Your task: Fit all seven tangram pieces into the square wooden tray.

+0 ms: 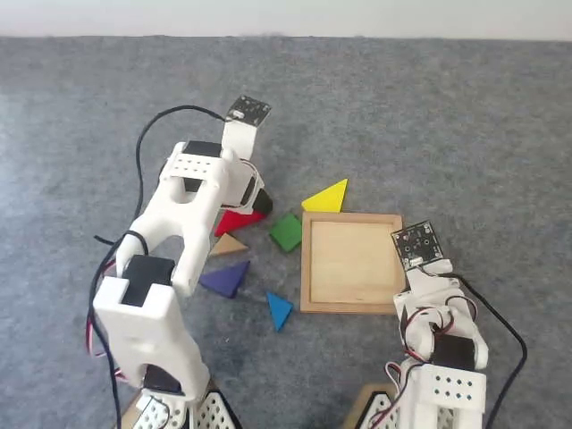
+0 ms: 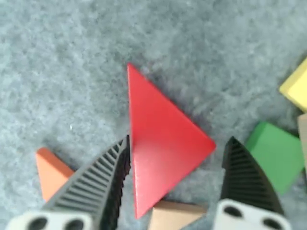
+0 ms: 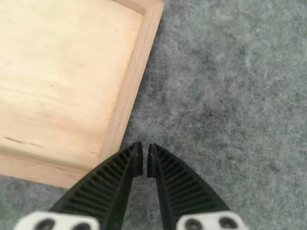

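Step in hand looks to be the pickup of the red triangle (image 2: 160, 139). It lies flat on the table (image 1: 429, 116), approx mid-table, just off the tray (image 1: 351, 217) on the side twd the table's left edge; the tray has nothing in it, so 0 of 7 placed. The left end effector (image 2: 179, 145) hangs right over the piece, jaws spread wide and holding nothing, w/ one finger (image 2: 103, 177) alongside the long edge and the other finger (image 2: 244, 175) just off the square corner. Orientation: long axis = the long edge, running parallel to that first finger and away from the wrist; the square corner points across at the second finger. How that sits vs the table edges I can't tell for sure, since the arm covers most of the piece from above. To do it well: go straight down w/o twisting, bc the line-up is decent as is; get the tips down to the grey covering; close slowly so the corner seats mid-pad rather than sliding off and spinning the piece; lift only once firm. Watch the neighbours: tan triangle (image 2: 175, 215) just beside the red one's near end, green square (image 2: 278, 153) close outside the second finger, orange triangle (image 2: 50, 170) outside the first, so the tips could snag any of them. The right end effector (image 3: 145, 160) is closed tight w/ nothing in it, just beside a tray corner on the side twd the table's right edge
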